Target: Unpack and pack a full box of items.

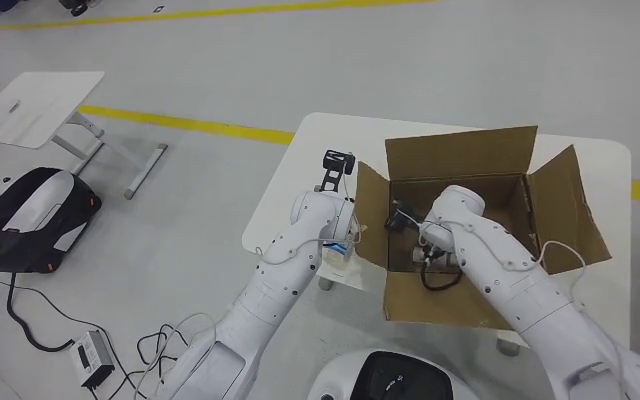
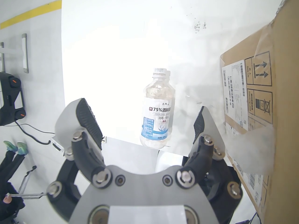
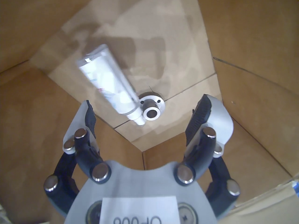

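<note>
Nearest, the right tool [image 3: 147, 109] hung inside the cardboard box [image 3: 245, 36] with its jaws wide apart, holding nothing and touching nothing. Just beyond its fingertips [image 3: 203, 108], over the box floor, was a white squeeze tube [image 3: 109, 85]. Its cap end pointed back toward the tool and its crimped end pointed away, so the long axis ran at a slant across the line on which the jaws would close. The tube was blurred, and whether it rested flat could not be told. A small metal flange [image 3: 151, 108] sat on the floor touching or just beside the tube's cap, almost in line with the gap between the jaws.

From above, with the box [image 1: 460, 155] as the dial, the right arm came in over the rim from about 5 o'clock, so it was clearly the nearer arm for either item. A grasp of the tube would probably need the wrist turned to square the jaws across its body.

At 9 o'clock, outside the box wall, the left tool [image 2: 142, 111] was also open and empty. A clear plastic bottle [image 2: 157, 108] lay on its side on the counter [image 2: 128, 24] near its edge, ahead of that gap and apart from both pads.
</note>
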### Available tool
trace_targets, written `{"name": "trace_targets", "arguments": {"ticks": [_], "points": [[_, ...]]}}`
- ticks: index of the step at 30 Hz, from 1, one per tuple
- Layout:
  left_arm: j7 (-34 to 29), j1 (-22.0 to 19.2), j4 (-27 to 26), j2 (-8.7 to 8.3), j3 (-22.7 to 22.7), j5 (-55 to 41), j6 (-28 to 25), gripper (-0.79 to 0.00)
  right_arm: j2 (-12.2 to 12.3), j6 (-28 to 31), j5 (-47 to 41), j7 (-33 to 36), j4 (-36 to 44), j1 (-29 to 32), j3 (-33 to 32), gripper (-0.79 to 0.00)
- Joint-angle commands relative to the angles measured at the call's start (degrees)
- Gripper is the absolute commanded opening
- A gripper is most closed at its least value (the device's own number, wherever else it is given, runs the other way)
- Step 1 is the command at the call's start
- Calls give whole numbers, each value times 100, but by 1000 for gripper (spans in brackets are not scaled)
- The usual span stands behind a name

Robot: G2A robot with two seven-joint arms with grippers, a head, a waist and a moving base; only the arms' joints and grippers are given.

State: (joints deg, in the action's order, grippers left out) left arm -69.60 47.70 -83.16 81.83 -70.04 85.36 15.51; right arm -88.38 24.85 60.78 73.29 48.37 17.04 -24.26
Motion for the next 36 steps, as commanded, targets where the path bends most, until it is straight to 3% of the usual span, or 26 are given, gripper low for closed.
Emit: {"name": "trace_targets", "arguments": {"ticks": [1,7,15,24,27,28,32,34,36], "points": [[0,0,0,0,0,0,0,0,15,209,32,92,84,52,19,0],[0,0,0,0,0,0,0,0,-2,360,220,-129,-70,186,65,-55],[0,0,0,0,0,0,0,0,-117,243,373,-569,-444,204,63,-286],[0,0,0,0,0,0,0,0,-241,251,497,-800,-804,241,78,-382],[0,0,0,0,0,0,0,0,-279,254,475,-825,-893,236,52,-456],[0,0,0,0,0,0,0,0,-290,255,491,-818,-917,232,52,-517],[0,0,0,0,0,0,0,0,-326,223,458,-851,-998,225,-3,-643],[0,0,0,0,0,0,0,0,-337,196,462,-869,-1025,215,-33,-785],[0,0,0,0,0,0,0,0,-341,185,436,-893,-1024,208,-79,-785]]}}
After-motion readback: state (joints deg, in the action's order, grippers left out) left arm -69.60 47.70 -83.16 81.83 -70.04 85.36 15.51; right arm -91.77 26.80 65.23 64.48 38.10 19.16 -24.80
